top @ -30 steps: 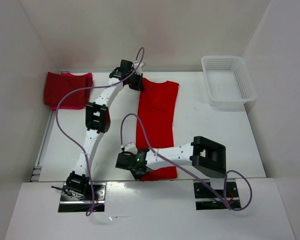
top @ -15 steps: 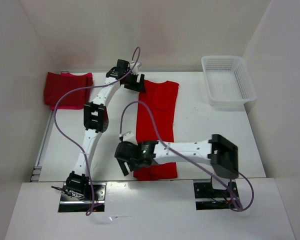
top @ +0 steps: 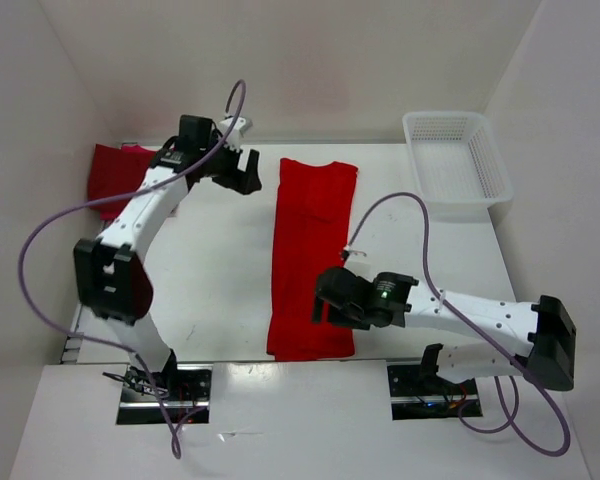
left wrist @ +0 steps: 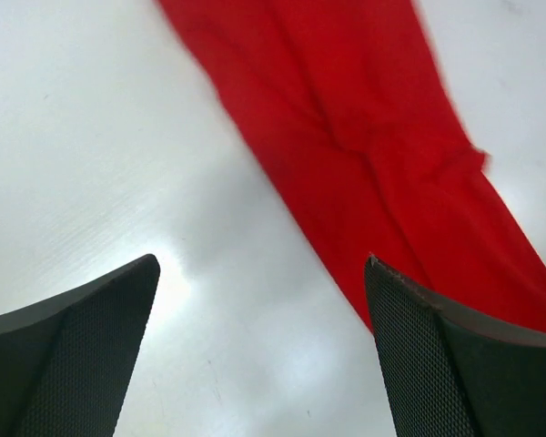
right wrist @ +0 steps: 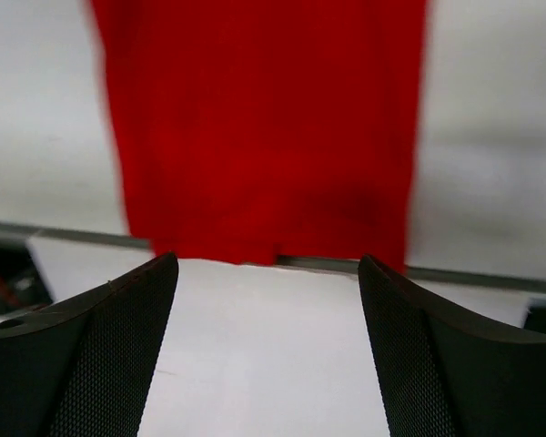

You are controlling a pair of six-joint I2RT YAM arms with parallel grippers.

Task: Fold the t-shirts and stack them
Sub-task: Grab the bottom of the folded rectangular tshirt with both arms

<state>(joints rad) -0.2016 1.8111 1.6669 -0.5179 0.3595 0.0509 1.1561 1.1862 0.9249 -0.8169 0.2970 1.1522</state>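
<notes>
Finds bright red cloth t-shirt (top: 315, 250) lying as a long narrow strip at mid-table, hem at the near edge. Notes left gripper (top: 245, 175) spread wide and empty, beside the collar end; right gripper (top: 323, 303) likewise wide and empty, above the hem half. Advises pinching both hem corners evenly, then carrying them squarely to the collar. Records folded maroon-and-pink t-shirts (top: 130, 178) stacked far left.

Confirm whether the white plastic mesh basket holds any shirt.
No, the white plastic mesh basket shows only its own bare floor.
</notes>
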